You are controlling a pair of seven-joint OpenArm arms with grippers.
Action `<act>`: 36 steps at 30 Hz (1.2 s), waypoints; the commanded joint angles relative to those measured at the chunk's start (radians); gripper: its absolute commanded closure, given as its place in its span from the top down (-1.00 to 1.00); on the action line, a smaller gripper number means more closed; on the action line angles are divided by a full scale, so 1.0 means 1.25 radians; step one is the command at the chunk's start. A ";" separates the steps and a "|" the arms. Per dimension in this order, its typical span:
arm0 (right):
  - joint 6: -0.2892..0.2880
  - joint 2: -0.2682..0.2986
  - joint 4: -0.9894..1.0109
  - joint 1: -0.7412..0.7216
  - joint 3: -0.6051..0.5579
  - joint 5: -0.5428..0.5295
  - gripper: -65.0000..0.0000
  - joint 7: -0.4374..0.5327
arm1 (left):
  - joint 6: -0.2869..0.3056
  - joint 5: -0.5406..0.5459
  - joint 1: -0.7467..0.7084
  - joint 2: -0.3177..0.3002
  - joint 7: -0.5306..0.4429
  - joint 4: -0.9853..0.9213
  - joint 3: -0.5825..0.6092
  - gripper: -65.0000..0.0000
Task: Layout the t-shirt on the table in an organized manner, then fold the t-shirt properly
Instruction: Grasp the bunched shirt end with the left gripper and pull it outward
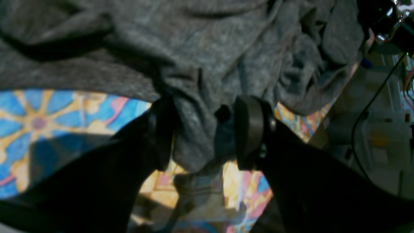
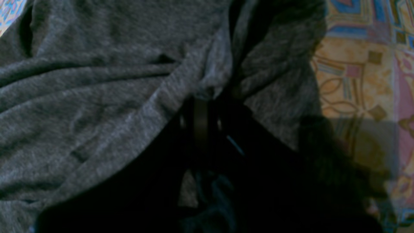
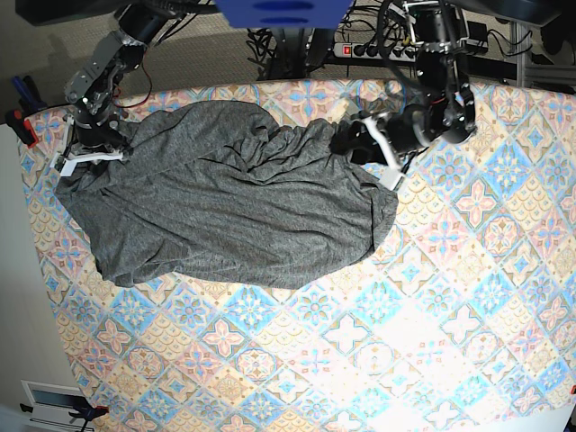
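Note:
The dark heather-grey t-shirt (image 3: pixel 234 198) lies wrinkled and spread across the far left part of the patterned table (image 3: pixel 432 297). My left gripper (image 3: pixel 349 139) is at the shirt's far right edge. In the left wrist view its fingers (image 1: pixel 249 129) close on a bunch of the t-shirt (image 1: pixel 207 48), held a little above the table (image 1: pixel 38 119). My right gripper (image 3: pixel 110 144) is at the shirt's far left corner. In the right wrist view it (image 2: pixel 200 110) is shut on a fold of the t-shirt (image 2: pixel 97 97), with the table (image 2: pixel 355 81) to the right.
The table's left edge runs close to my right gripper, with a red clamp (image 3: pixel 25 126) on it. Cables and a power strip (image 3: pixel 360 49) lie behind the table's far edge. A blue object (image 3: pixel 283 11) hangs at the top.

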State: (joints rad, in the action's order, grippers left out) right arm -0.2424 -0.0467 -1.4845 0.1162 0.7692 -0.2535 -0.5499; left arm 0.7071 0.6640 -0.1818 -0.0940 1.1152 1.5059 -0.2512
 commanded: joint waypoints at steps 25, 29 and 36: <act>0.001 0.005 -0.007 -0.008 0.055 0.008 -1.00 -0.019 | -0.007 -0.029 -0.093 -0.167 -0.020 0.003 -0.113 -0.84; 0.001 0.005 -0.009 -0.004 0.055 0.008 -1.00 -0.021 | -0.007 -0.029 -0.093 -0.199 -0.020 0.003 -0.137 -0.84; 0.001 0.005 -0.052 0.029 0.052 0.008 -1.00 -0.026 | -0.007 -0.029 -0.092 -0.267 -0.019 0.001 -0.185 -0.84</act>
State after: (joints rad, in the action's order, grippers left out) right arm -0.2512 -0.0525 -1.5314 0.1432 0.8265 -0.2497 -0.5926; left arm 0.7074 0.6548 -0.2935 -0.4030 1.0786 1.4994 -0.4686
